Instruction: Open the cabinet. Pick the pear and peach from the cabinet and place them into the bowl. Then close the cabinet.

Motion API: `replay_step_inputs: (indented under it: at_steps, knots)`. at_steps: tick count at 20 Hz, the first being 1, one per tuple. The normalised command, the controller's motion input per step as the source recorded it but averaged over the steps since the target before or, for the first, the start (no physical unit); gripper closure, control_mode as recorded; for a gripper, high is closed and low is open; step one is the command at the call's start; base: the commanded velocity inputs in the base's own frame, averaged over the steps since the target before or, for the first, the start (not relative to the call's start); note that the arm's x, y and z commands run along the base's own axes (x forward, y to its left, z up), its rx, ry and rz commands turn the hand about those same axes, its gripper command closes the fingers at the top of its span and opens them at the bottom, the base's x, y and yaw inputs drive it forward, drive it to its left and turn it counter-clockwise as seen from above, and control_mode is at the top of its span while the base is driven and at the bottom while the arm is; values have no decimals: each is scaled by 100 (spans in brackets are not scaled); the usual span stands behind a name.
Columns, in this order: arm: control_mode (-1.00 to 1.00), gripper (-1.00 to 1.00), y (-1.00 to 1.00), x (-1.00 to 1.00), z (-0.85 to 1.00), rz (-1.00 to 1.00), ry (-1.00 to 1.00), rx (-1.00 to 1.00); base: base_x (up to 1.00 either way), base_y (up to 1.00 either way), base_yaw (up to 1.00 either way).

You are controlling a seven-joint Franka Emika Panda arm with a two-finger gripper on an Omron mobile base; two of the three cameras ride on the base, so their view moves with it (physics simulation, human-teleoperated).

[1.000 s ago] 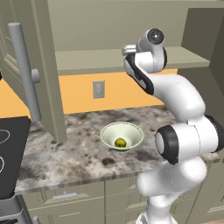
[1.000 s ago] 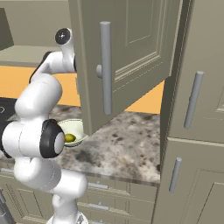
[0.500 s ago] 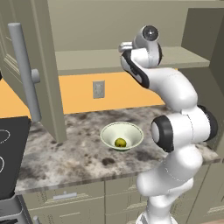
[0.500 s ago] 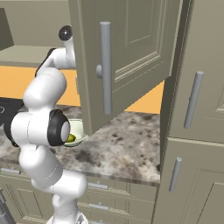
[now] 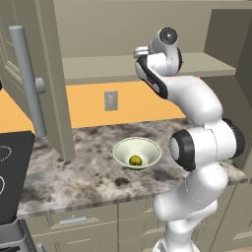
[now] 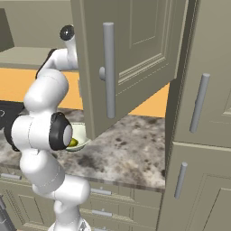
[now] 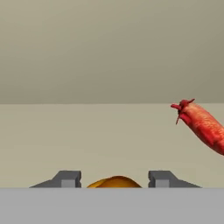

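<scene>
Hand view: pincer (image 7: 114,180) low at 6 o'clock, its two dark fingertips (image 7: 68,178) standing apart with the orange top of the peach (image 7: 114,182) between them. Gaps show on both sides of the fruit, so no contact visible; pincer partly open around the peach, not gripping as far as can be seen. Peach sits on the flat beige cabinet shelf (image 7: 87,140). At 3 o'clock from the pincer, well apart, a thin red pepper (image 7: 202,125) lies slanted on the same shelf, stem end toward 9 o'clock.

Left base view: arm reaches up to the shelf of the cabinet (image 5: 123,66), hand at about 12 o'clock over the tabletop (image 5: 83,174); the pincer itself cannot be made out here. Left cabinet door (image 5: 34,83) stands swung open at 9 o'clock, long grey bar handle upright. Below, near frame centre, the bowl (image 5: 137,153) rests on the speckled tabletop with the pear (image 5: 135,160) lying inside at its bottom. Wall outlet (image 5: 110,100) on the orange backsplash at 11 o'clock from the bowl. Dark stovetop (image 5: 11,172) at the 9 o'clock edge.

Right base view: right cabinet door (image 6: 126,58) swung open toward the camera; the bowl (image 6: 80,134) partly hidden behind the arm and door, the pear (image 6: 73,143) just visible in it
</scene>
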Motion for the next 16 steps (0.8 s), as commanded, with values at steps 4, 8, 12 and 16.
replay_step_inputs:
  at_steps: [4, 8, 12, 16]
  knots:
    - [-100, 100, 0, -34, 1, 0, -10, 0, 0, 0, 0]
    - [-100, 100, 0, -89, 10, 0, -20, 0, 0, 0, 0]
    - [-100, 100, 0, -100, 6, 0, -19, 0, 0, 0, 0]
    - [-100, 100, 0, -100, 28, 0, -8, 1, 0, 0, 0]
